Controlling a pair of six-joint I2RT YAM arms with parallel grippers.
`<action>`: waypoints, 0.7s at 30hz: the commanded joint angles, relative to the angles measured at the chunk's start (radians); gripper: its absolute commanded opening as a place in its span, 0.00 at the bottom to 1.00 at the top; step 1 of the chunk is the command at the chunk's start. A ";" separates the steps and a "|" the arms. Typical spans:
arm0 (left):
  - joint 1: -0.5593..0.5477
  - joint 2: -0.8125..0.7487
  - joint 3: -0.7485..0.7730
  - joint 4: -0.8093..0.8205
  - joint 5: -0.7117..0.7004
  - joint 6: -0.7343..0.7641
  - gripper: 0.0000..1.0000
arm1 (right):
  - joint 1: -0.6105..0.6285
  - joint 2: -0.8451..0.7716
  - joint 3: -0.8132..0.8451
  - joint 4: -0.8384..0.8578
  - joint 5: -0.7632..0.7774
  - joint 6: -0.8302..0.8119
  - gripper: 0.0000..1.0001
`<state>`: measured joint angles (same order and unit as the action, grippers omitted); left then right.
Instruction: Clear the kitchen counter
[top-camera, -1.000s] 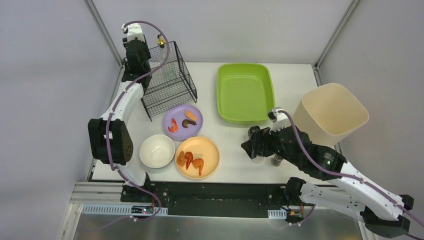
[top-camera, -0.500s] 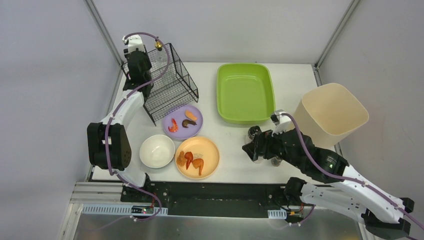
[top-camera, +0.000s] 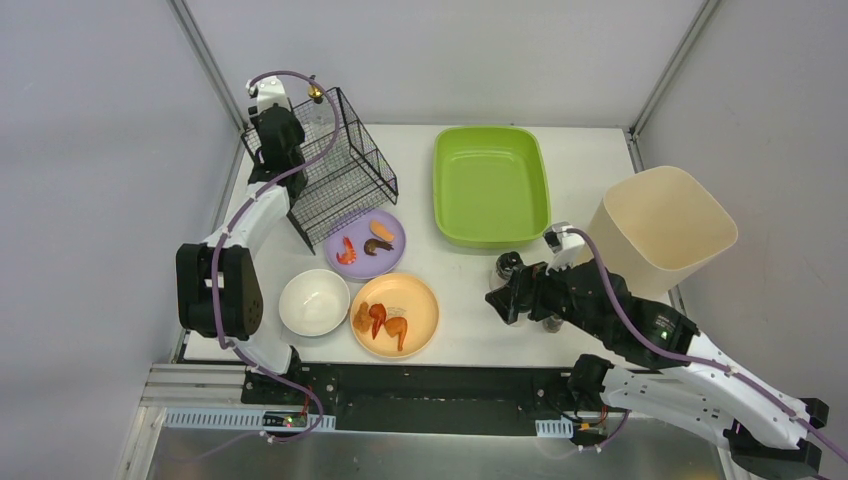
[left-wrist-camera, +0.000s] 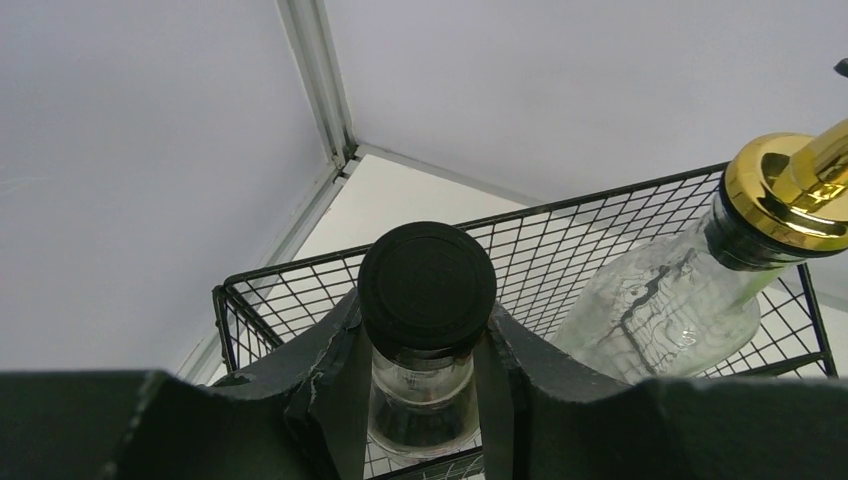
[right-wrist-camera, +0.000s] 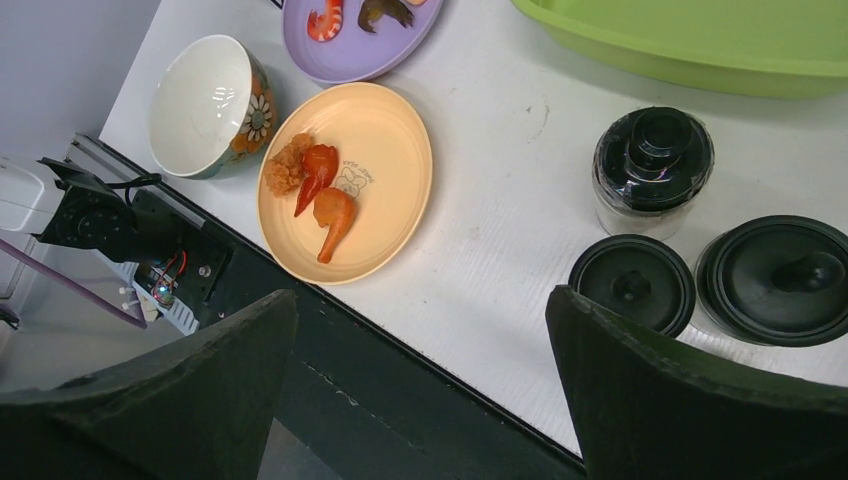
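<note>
Your left tool (left-wrist-camera: 422, 400) grips a black-capped jar (left-wrist-camera: 427, 285) at the basket (left-wrist-camera: 560, 240) rim, the jar's base cut off. Your right tool (right-wrist-camera: 420, 385) gapes wide above the table (right-wrist-camera: 500, 150); in the top view its arm half-hides three jars (right-wrist-camera: 652, 165).

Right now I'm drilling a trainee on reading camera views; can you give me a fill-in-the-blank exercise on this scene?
The left gripper is shut on a jar with a ___ cap.
The bottle in the wire basket has a ___ pourer.
The right gripper has its jaws ___.
Missing: black; gold; open.
</note>
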<state>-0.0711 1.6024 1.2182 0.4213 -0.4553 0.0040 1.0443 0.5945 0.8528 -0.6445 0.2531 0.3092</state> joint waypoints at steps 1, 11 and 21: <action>-0.006 -0.014 0.010 0.112 -0.054 -0.040 0.17 | 0.004 -0.008 -0.001 0.019 0.003 0.018 1.00; -0.004 -0.015 -0.046 0.130 -0.078 -0.049 0.55 | 0.003 -0.020 -0.004 0.008 0.005 0.042 1.00; -0.004 -0.100 -0.097 0.091 -0.073 -0.052 0.82 | 0.004 -0.018 0.009 0.004 -0.005 0.057 1.00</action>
<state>-0.0723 1.6070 1.1400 0.4892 -0.5190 -0.0349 1.0443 0.5793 0.8524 -0.6479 0.2527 0.3523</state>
